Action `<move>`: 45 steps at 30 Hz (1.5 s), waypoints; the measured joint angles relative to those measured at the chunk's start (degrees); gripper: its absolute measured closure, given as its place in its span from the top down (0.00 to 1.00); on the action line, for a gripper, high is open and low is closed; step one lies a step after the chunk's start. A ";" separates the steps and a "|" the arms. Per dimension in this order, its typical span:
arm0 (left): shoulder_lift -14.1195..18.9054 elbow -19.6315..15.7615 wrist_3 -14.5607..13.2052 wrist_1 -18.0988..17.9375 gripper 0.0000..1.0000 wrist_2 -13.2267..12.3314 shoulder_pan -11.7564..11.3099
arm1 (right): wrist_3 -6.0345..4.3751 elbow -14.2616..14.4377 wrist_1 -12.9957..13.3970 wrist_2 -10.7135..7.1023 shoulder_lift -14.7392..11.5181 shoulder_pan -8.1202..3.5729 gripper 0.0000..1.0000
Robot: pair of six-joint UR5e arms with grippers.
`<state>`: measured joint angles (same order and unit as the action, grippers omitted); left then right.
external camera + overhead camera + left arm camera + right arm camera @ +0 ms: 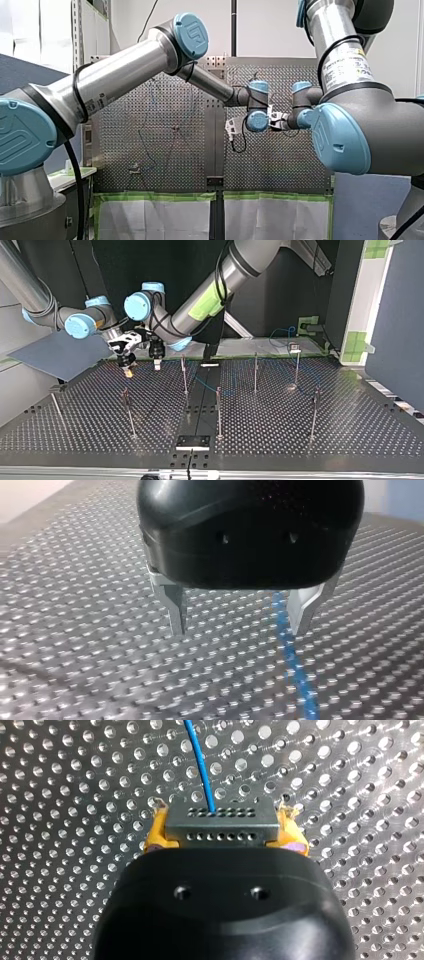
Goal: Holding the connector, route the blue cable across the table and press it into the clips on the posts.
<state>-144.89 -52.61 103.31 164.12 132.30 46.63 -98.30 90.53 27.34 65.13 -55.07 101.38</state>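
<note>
In the right wrist view my right gripper is shut with its yellow pads on a grey connector that has rows of small holes. The blue cable leaves the connector and runs ahead over the perforated table. In the left wrist view my left gripper stands open just above the table, metal fingers apart, and the blue cable lies on the plate close by one finger. In the top view my right gripper and my left gripper hang side by side at the far left. Several thin posts stand across the table.
A grey board leans at the top view's left, close to my right arm. A black plate sits at the near edge. A green-taped fixture and a small white block stand at the far right, with cable slack near them.
</note>
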 joint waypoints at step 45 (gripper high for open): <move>-4.97 1.56 1.39 2.41 1.00 -4.61 -3.90 | -0.82 -0.04 0.90 0.00 0.00 -0.53 0.00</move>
<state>-149.86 -51.05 104.69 166.53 127.69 42.73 -99.12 90.49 28.24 65.14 -55.08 100.85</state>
